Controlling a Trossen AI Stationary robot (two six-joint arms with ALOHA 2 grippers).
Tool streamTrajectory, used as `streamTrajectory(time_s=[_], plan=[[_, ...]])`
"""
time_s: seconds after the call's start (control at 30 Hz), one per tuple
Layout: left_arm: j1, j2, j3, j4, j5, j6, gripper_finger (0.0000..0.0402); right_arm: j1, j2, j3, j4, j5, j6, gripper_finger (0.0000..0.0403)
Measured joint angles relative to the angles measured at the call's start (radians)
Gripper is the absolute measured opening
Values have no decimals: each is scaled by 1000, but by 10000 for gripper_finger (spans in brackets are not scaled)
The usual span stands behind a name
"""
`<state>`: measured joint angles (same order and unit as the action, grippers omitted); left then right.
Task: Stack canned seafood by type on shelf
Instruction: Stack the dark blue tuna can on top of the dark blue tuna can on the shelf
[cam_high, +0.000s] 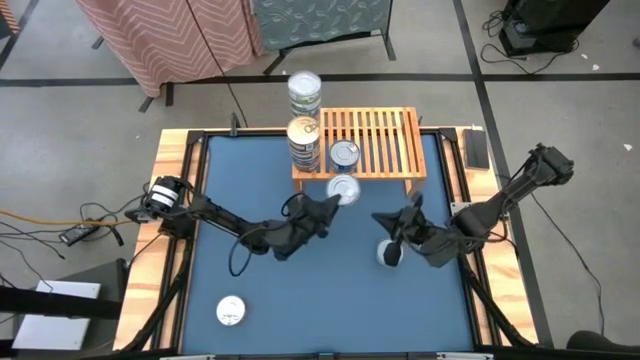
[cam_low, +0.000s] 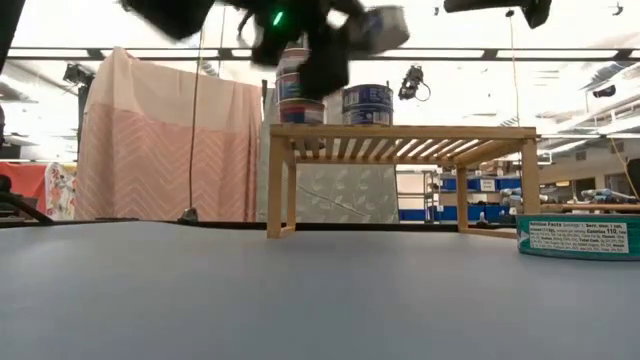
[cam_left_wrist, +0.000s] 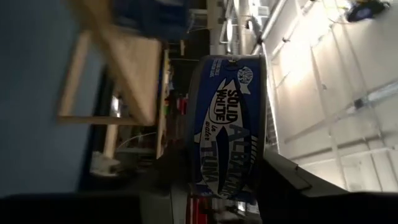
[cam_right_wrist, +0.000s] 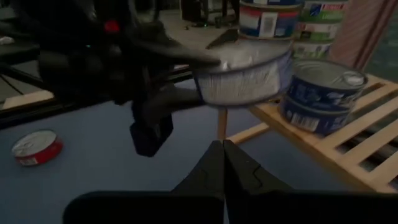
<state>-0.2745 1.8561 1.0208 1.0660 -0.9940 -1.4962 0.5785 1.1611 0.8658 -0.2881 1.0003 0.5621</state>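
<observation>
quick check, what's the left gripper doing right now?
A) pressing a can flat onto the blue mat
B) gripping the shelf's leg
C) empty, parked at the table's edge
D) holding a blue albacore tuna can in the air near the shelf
D: the left gripper is shut on the blue tuna can, which the low view shows lifted well above the shelf top.

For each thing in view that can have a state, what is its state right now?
Left pincer: shut on blue tuna tin, held above the table by the shelf.
Right pincer: shut, empty.
Tall stack: upright on shelf.
Blue stack: on shelf.
Red tin: flat on table.
</observation>
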Motion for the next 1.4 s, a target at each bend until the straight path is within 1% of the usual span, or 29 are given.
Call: streamTrajectory(time_s=[0.13,0.2,0.27,0.33,0.37,0.43,0.47,0.5,0.6,0.7,0.83,0.97,1.07,1.2,1.4], plan=[[5,-2,148,-114,-1,95,140,3,-31,0,-4,5,-36,0],[15,-10,211,-228,0,137,140,9,-45,0,-7,5,-56,0],[28,-22,273,-360,-18,140,140,16,-60,0,-9,5,-81,0],[44,-29,334,-499,-87,82,140,26,-78,1,-15,24,-99,0],[54,-31,359,-561,-105,37,140,33,-87,2,-26,30,-105,0],[72,-32,389,-648,-120,-88,140,44,-108,2,-46,44,-113,0],[78,-30,396,-665,-118,-137,140,51,-119,2,-52,55,-113,0],[84,-29,401,-668,-116,-159,140,58,-130,2,-62,65,-113,0],[96,-29,410,-673,-127,-161,140,75,-156,2,-90,102,-118,0],[107,-29,410,-673,-168,-119,140,89,-191,2,-114,119,-120,0],[132,-27,410,-683,-167,-106,140,96,-240,2,-149,126,-118,0],[143,-16,409,-708,-210,-102,140,96,-294,2,-198,125,-141,0],[148,-7,421,-706,-265,-105,140,96,-332,2,-265,120,-147,0],[148,58,509,-705,-368,-105,140,95,-387,3,-348,72,-147,0],[135,250,783,-704,-381,-78,139,95,-460,3,-424,-7,-174,0]])
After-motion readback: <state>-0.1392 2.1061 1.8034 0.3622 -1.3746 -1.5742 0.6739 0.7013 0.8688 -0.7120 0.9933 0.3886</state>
